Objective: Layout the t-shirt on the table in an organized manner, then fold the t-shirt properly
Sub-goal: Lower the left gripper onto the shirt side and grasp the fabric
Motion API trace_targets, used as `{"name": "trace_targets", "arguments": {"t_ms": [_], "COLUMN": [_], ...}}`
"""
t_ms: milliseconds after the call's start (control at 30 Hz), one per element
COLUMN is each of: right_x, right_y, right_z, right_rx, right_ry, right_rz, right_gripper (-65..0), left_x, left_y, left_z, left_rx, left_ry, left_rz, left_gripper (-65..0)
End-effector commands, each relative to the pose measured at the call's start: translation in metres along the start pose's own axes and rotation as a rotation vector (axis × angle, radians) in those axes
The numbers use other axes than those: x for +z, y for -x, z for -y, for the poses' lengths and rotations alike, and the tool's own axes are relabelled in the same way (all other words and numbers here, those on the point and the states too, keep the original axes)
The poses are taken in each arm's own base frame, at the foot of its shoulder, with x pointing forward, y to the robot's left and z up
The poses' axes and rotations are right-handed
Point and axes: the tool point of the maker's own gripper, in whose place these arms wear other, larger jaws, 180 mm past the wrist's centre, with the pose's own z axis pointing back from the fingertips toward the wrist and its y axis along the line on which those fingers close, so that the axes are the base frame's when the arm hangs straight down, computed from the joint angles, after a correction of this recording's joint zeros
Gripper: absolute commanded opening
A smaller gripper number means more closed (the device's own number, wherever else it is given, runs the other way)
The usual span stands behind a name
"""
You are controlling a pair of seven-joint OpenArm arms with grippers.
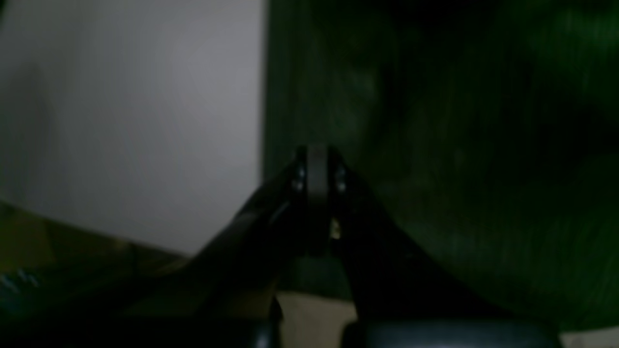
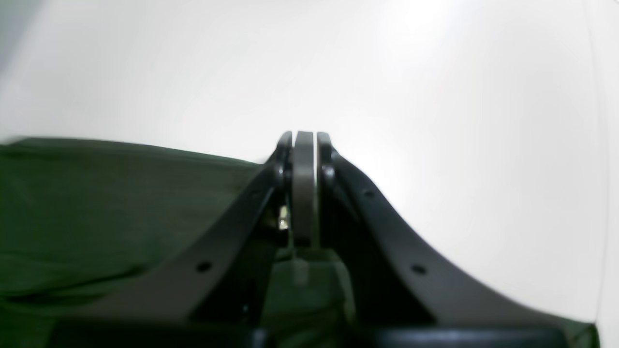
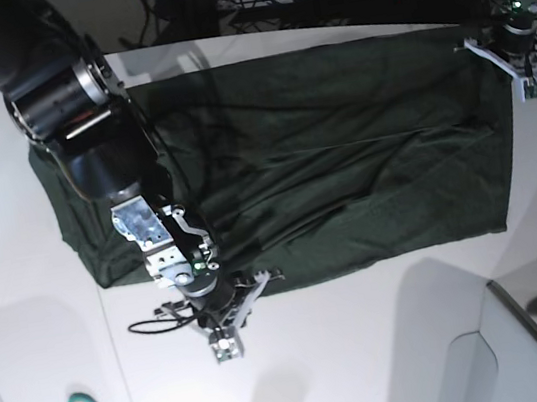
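Nearest the base camera: right hand [image 3: 226, 347], jaws closed on the near hem of the t-shirt [image 3: 326, 182]. In its wrist view the pads meet on the shirt's edge, bare worktop beside them. The t-shirt lies spread across the worktop, roughly rectangular, with wrinkles running through its middle. Left hand [image 3: 528, 81] is at the shirt's far corner, jaws closed; its dim wrist view shows the tips over green cloth at the hem, and we cannot tell if fabric is pinched.

Risks, as we judge them:
- If the left hand does hold cloth, any pull away from the shirt drags that corner and skews the layout.
- Folding over the central wrinkles would likely set them in.
- The right arm overlaps the shirt's corner and could snag it on moving.
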Motion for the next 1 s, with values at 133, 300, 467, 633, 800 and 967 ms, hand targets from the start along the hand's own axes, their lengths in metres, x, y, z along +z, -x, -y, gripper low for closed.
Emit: {"name": "trace_targets", "arguments": {"t_ms": [133, 300, 467, 633, 800, 967], "right_x": [0.031, 0.064, 0.071, 0.075, 0.077, 0.079], "right_y": [-0.022, 0.0, 0.027, 0.041, 0.049, 0.057], "right_z": [-0.038, -0.04, -0.019, 0.001, 0.003, 0.001], "right_rx": [0.058, 0.088, 0.107, 0.128, 0.128, 0.122], "right_ry": [-0.191, -0.231, -0.201, -0.173, -0.17, -0.174], "right_rz": [-0.002, -0.03, -0.076, -0.104, -0.119, -0.137], "right_gripper": [-64.1, -64.1, -64.2, -64.2, -64.2, -64.2], "left_x": [0.009, 0.024, 0.033, 0.028, 0.02, 0.007], "left_y": [-0.025, -0.059, -0.08, -0.098, -0.121, -0.119], "left_z": [-0.014, -0.002, 0.001, 0.003, 0.021, 0.025], "left_rx": [-0.035, -0.012, 0.036, -0.01, -0.196, -0.434], "left_ry": [-0.038, -0.037, -0.02, -0.011, 0.064, 0.096], "left_rz": [0.073, 0.179, 0.219, 0.182, 0.194, 0.041], "left_gripper": [-65.0, -65.0, -65.0, -36.9, -32.1, -31.9]}}
